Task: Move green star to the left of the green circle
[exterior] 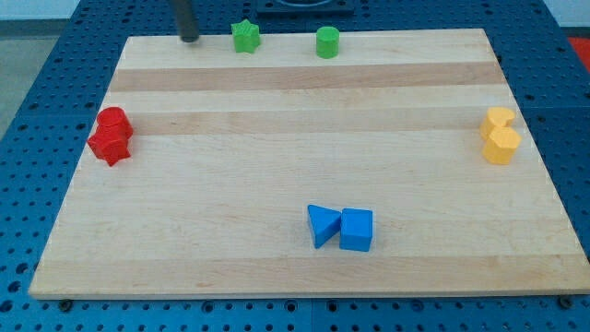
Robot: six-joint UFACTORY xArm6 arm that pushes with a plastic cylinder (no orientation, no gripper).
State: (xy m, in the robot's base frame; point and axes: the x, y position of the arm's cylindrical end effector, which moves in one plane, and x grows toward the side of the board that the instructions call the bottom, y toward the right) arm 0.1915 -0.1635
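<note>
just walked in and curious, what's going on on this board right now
A robot arm is pushing coloured blocks around a wooden board with a dark rod. My tip sits at the view's top edge, to the left of the green star with a gap between them. The star lies left of the green circle. Two red blocks, two yellow blocks and two blue blocks sit elsewhere, untouched.

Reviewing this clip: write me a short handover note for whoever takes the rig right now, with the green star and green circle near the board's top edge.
My tip: at the view's top, left of the green star, apart from it.
Green star: near the top edge, already left of the green circle, a gap between them.
Done: the star lies on the circle's left as asked.
Left: probably nothing; check the placement.
Others: red blocks at the view's left, yellow blocks at the right, blue blocks near the bottom.
</note>
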